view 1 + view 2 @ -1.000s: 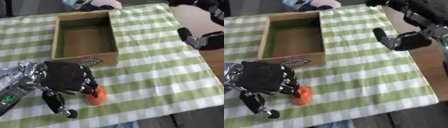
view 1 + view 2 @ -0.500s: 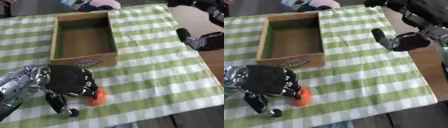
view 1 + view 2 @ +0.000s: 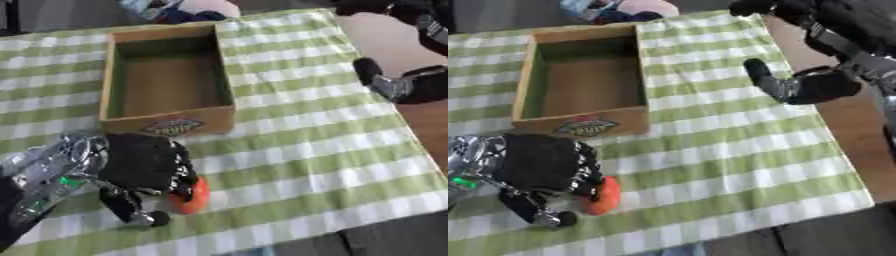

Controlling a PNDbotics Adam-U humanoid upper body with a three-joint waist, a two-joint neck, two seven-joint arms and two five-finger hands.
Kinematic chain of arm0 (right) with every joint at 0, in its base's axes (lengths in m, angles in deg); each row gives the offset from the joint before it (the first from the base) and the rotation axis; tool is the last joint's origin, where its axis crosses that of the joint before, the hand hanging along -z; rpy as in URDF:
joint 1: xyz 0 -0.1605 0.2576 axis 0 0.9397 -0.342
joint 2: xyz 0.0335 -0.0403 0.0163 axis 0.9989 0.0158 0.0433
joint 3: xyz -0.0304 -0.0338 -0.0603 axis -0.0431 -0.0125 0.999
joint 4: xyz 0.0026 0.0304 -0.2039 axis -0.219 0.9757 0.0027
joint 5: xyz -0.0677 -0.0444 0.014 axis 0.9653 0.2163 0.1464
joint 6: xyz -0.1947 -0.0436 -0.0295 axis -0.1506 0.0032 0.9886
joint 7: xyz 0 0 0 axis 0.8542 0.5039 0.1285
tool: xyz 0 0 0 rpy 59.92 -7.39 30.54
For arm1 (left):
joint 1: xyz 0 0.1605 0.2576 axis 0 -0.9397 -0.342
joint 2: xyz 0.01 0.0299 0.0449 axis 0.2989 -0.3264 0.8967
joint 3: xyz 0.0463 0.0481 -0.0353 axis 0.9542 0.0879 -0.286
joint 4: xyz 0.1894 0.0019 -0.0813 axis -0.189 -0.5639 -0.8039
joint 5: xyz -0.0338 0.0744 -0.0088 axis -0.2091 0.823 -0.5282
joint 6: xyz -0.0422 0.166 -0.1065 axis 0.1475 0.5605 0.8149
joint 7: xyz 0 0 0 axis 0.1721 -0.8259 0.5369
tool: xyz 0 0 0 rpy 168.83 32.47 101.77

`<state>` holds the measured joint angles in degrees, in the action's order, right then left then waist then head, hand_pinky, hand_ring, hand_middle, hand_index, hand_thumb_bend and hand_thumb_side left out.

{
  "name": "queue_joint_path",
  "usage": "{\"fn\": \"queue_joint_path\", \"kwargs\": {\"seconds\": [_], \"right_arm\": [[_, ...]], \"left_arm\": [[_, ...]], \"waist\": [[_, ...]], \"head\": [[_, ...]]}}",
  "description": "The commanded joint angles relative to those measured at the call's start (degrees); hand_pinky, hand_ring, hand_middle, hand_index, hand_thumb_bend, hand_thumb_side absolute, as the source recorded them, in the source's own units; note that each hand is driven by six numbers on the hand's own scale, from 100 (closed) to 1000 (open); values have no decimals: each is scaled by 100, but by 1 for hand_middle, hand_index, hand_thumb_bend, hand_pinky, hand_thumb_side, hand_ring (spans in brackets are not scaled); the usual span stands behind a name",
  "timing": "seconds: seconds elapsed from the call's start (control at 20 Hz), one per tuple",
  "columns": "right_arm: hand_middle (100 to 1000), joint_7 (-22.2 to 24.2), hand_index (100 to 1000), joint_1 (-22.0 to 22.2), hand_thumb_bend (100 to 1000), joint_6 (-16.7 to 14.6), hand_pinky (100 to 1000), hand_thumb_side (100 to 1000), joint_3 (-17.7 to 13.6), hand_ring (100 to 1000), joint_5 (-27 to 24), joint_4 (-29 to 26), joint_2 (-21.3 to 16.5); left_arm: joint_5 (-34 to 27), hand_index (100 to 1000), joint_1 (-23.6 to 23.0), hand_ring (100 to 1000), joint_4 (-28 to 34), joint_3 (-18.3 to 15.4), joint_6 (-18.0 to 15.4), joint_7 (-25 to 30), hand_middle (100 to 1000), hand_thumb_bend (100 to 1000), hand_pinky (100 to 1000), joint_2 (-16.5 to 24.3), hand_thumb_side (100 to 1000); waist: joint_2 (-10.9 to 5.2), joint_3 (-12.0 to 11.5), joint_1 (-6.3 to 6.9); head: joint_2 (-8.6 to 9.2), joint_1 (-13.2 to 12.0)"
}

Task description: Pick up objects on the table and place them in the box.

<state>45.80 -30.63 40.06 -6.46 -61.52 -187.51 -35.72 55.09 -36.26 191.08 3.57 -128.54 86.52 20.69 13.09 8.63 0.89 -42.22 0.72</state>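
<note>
Now, nearest hand: your left hand (image 3: 144, 167), right over the orange object (image 3: 192, 196).
Fingers: curled down around it, closing on it.
Object: on the cloth, just in front of the box (image 3: 166, 122).
Right hand (image 3: 820, 87): well off to the box's right; fingers unclear.

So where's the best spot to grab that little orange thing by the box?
Probably round its middle, from above. The orange thing looks small and rounded, lying on the green checked cloth, so curled fingers can close on both sides. The left hand already covers its left side; only its right side shows.
</note>
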Motion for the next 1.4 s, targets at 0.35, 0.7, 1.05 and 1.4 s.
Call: {"fn": "queue_joint_path", "kwargs": {"seconds": [0.35, 0.7, 1.05, 1.4], "right_arm": [[800, -1, 957, -84, 100, -22, 778, 593, -75, 797, -33, -28, -93], [800, 3, 957, -78, 100, -29, 778, 593, -69, 797, -33, -23, -115], [800, 22, 957, -108, 100, -41, 778, 595, -47, 797, -57, -25, -71], [800, 36, 957, -122, 100, -47, 778, 598, -40, 797, -76, -26, -41]], "left_arm": [[436, 826, 168, 682, 193, -146, -1124, 1099, 668, 419, 732, 221, 428], [-131, 814, 302, 679, 733, -501, -1124, 1204, 660, 422, 729, 480, 424], [-180, 819, 476, 682, 316, -254, -1124, 1472, 662, 408, 731, 124, 416], [57, 821, 471, 684, -163, -73, -1124, 1687, 662, 410, 732, -157, 415]], "waist": [[-98, -11, -19], [-122, -37, -6], [-112, 22, -26], [-92, 66, -36]], "head": [[66, 45], [71, 84], [66, 69], [68, 62]]}}
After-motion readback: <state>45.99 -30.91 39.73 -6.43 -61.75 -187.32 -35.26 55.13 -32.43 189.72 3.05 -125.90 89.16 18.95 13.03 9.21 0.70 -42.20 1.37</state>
